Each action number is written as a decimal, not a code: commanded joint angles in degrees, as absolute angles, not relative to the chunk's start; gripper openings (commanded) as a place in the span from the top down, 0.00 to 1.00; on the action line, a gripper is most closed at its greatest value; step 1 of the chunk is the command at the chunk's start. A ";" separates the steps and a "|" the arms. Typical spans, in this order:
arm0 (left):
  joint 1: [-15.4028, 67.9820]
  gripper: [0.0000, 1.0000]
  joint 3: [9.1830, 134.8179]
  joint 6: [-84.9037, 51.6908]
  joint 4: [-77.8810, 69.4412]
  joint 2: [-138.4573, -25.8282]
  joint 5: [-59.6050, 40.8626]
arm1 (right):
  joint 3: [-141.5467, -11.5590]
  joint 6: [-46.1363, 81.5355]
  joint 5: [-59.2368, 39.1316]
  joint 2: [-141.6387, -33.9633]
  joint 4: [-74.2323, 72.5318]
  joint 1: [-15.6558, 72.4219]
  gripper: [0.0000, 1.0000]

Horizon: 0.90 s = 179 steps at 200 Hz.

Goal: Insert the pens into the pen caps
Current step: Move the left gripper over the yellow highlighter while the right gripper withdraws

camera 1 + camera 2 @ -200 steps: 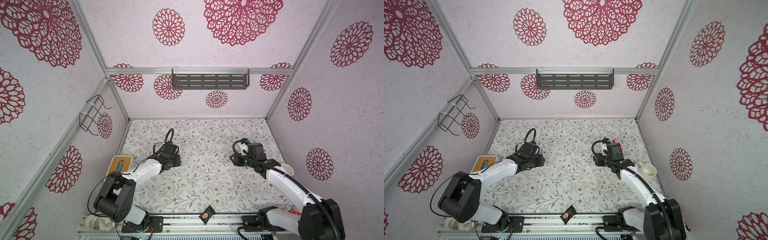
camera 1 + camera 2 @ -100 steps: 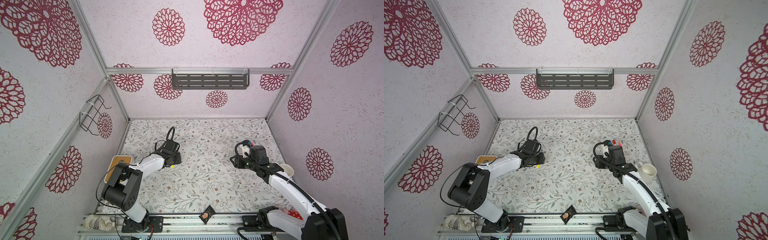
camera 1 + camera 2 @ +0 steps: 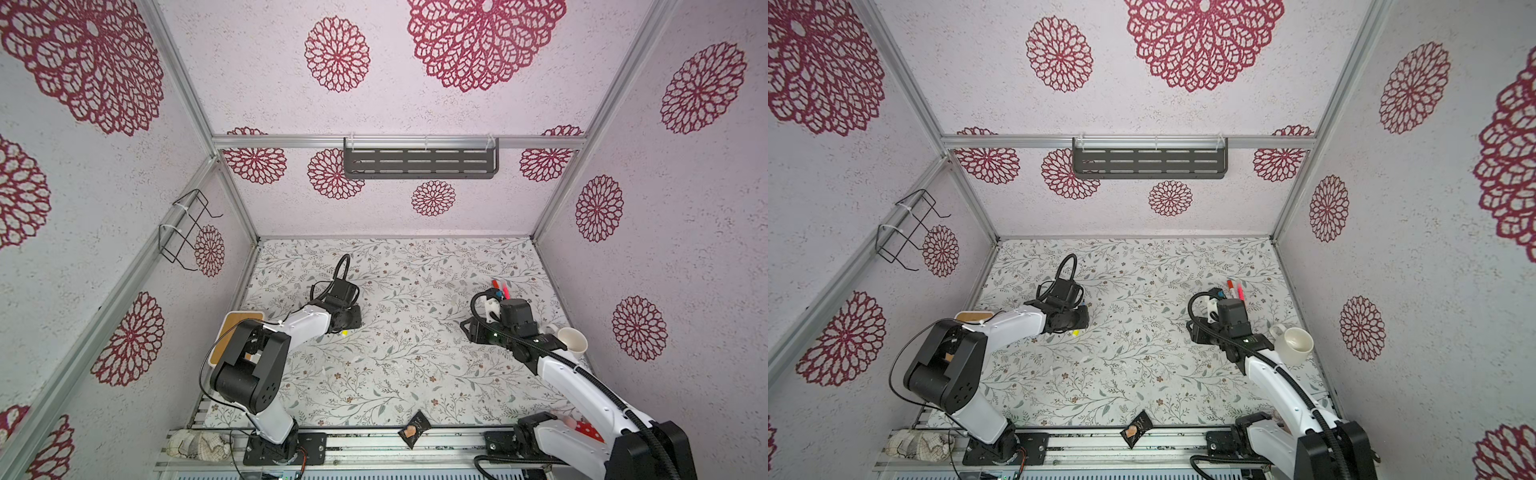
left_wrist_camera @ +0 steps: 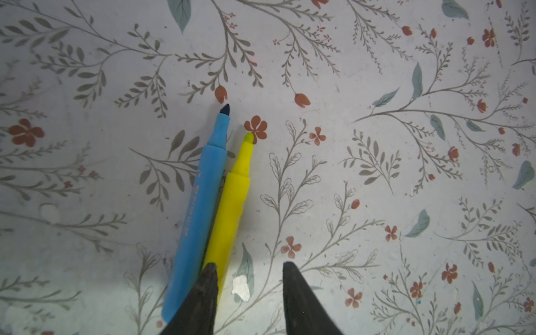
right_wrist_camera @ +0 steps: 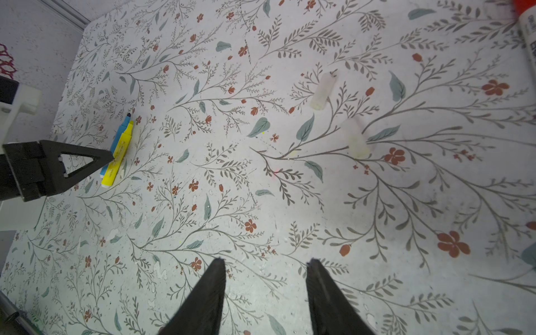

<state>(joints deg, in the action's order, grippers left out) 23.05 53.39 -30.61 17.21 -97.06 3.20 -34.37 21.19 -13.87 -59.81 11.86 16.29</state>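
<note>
A blue pen (image 4: 200,208) and a yellow pen (image 4: 232,208) lie side by side on the floral table, tips uncapped. My left gripper (image 4: 248,265) is low over their back ends, open; one fingertip (image 4: 209,278) rests over the yellow pen and the gap beside it holds only bare table. In a top view only a yellow spot (image 3: 344,332) shows by the left gripper (image 3: 349,326). Two pale translucent pen caps (image 5: 323,90) (image 5: 355,139) lie ahead of my right gripper (image 5: 264,262), which is open and empty. An orange-red pen (image 3: 496,286) and a pink pen (image 3: 504,288) lie behind the right wrist.
A white mug (image 3: 573,341) stands near the right wall. A wood-topped white box (image 3: 237,332) sits by the left wall, partly behind the left arm. A small dark packet (image 3: 414,429) lies at the table's front edge.
The left arm's elbow has swung in and its gripper has settled lower over the pens, jaws slightly narrower. The right wrist has shifted a little forward, uncovering the orange-red and pink pens behind it.
</note>
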 commanded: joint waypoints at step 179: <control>23.65 0.69 56.57 -27.62 20.24 -103.56 0.71 | -33.13 23.22 -14.06 -54.64 10.55 16.50 0.51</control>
